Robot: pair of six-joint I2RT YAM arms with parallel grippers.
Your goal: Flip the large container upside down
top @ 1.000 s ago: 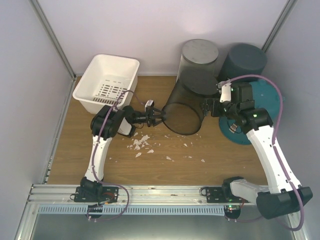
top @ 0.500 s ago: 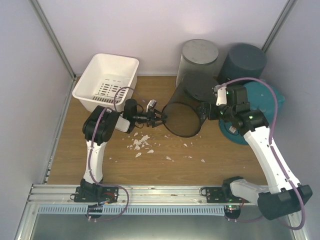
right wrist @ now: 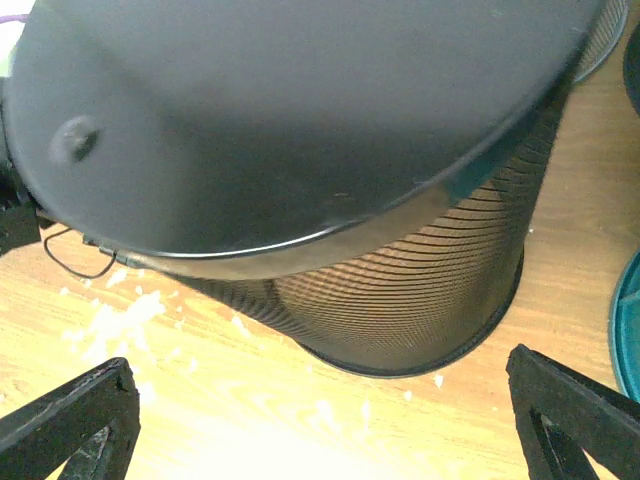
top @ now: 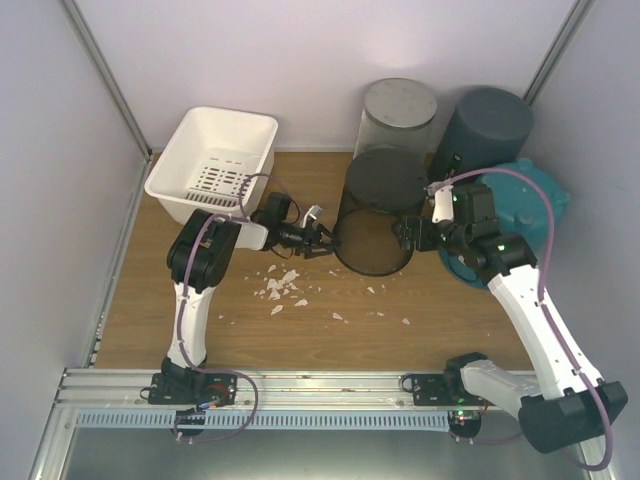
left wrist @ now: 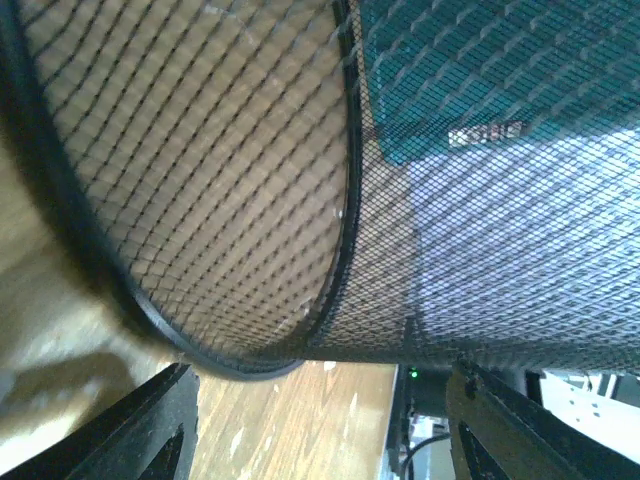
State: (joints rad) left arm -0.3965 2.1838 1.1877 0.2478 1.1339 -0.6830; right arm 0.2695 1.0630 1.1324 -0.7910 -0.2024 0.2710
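Bin (top: 375, 225) stands mouth-down near the middle of the worktop (top: 300, 330), between the two arms, with its solid base up and seemingly leaning a little. The flip looks all but done, and the step in hand is the release. The left gripper (top: 322, 241) sits at the rim with jaws spread, clamping nothing. The right gripper (top: 403, 233) is wide open beside the wall. Next, both should back straight off without nudging it. It is black see-through mesh with a dark rim band.

The wooden table (top: 330, 345) carries a white basket (top: 200, 140), mesh bin (top: 380, 200) and white scraps (top: 280, 288).
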